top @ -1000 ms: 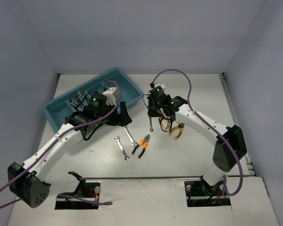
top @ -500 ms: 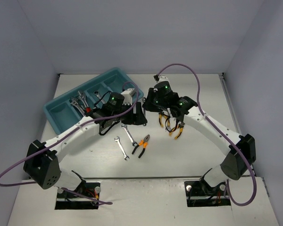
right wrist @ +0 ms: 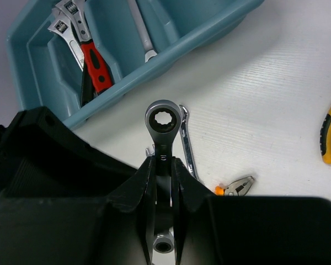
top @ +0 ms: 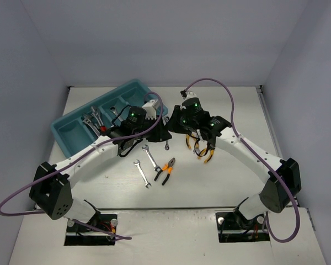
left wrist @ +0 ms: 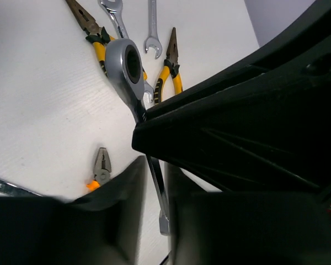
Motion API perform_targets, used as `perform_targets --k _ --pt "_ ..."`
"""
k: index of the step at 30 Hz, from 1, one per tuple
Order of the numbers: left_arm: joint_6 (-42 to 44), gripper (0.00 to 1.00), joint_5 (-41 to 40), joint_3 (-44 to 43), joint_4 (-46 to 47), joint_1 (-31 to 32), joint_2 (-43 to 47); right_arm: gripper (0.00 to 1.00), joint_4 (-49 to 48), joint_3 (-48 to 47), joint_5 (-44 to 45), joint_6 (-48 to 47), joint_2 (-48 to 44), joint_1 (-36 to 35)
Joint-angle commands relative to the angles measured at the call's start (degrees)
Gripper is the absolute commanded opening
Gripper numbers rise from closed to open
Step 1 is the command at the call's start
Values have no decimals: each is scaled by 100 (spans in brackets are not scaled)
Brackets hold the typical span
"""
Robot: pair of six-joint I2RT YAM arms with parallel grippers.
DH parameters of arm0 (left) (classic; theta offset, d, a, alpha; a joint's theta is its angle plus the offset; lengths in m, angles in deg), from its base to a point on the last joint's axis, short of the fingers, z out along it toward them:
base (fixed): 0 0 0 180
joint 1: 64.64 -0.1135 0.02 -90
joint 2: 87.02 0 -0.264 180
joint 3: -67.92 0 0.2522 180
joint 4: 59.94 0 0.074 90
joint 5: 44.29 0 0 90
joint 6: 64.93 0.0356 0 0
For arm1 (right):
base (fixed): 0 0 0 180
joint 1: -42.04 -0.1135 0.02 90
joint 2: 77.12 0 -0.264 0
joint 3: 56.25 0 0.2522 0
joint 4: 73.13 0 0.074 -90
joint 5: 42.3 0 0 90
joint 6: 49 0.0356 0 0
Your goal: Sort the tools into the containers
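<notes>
HANDOVER IN MID-AIR: The right gripper [right wrist: 163, 168] is clamped on the shaft of a ratchet wrench [right wrist: 164, 119], whose ring end sticks out past its fingertips. The left gripper [left wrist: 157, 190] has its jaws drawn in close on either side of the same shaft (a sliver of white shows beside the steel, so whether they press it cannot be told). A second ago the left arm was bent back beside the teal tray [top: 70, 134] with its jaws wide, and the wrench hung from the right gripper alone. Since then the left arm has stretched across to the middle and the right arm has swung in to meet it. The loose tools on the table [top: 226, 182] have not shifted. From overhead the two black grippers merge into one dark mass, with only the upper ring end of the wrench showing between them and its lower tip poking out beneath them. The right wrist camera shows what lies beyond its fingertips. The tray is there, with a red-handled adjustable wrench [right wrist: 96, 66] in one compartment and a plain silver wrench [right wrist: 142, 33] in the next. The nose of orange-handled pliers [right wrist: 237, 186] lies off to one side, below the ring. The left wrist camera shows instead the yellow-handled pliers [left wrist: 98, 44] lying on the table past the ring end.
</notes>
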Motion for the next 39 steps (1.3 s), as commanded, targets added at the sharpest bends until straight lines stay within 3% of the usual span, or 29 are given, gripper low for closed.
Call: perform_targets --k 1,3,8,10,11,14,19,29,37,39 --pt "-144 6 17 -172 516 58 94 0 -520 11 -157 141 -323 -33" --pt "-167 0 9 -161 700 58 68 0 -550 33 -168 163 -331 -33" --pt "-233 0 55 -86 864 65 80 0 -596 76 -137 148 -340 -33" --pt "-243 0 20 -44 883 56 128 4 -587 114 -38 133 -366 -9" --pt "-232 0 -40 -39 858 51 148 12 -587 139 2 123 -386 6" --pt "-179 0 -210 -62 703 27 160 50 -578 217 95 57 -507 147" --pt "-124 0 -418 -271 161 -107 43 75 -518 280 43 -140 -749 690" --pt "-593 0 -1420 -949 -840 -1623 -527 77 310 497 1149 -1244 -1153 1383" --pt "-704 0 -2014 -2240 -1510 -2522 -2043 78 310 1154 1343 -1395 -1308 1470" --pt "-704 5 -2043 -2533 -1615 -2597 -2417 78 310 1234 1340 -1450 -1329 1470"
